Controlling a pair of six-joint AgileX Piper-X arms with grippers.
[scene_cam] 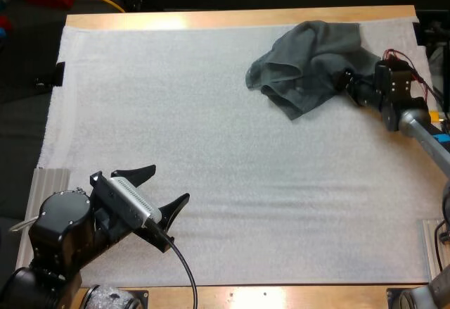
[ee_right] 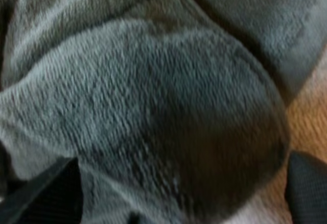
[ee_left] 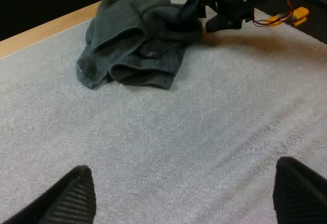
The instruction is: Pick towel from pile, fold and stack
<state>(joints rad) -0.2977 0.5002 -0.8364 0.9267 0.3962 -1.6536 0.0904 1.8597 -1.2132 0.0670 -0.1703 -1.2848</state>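
Starting at our left side: our left gripper (scene_cam: pixel 171 182) hangs over the bare white mat (scene_cam: pixel 232 140) near the table's (scene_cam: pixel 211 19) near edge, jaws spread wide and nothing between them. From the left wrist camera the two black fingers (ee_left: pixel 76 196) stand far apart with just plain mat under them, so that hand's open and empty. Moving across, the middle of the mat is just mat. Then at the far right there's the crumpled grey-green towel (scene_cam: pixel 309 62), bunched in a loose heap close to the table's far edge, one flap trailing toward the middle. Our right gripper (scene_cam: pixel 343 84) sits right at the towel's right-hand edge, nose pushed into the cloth. On the right wrist camera its fingers (ee_right: pixel 43 196) are set wide on either side of a fat hump of towel, so we'd call that hand open around the fabric, not clamped.
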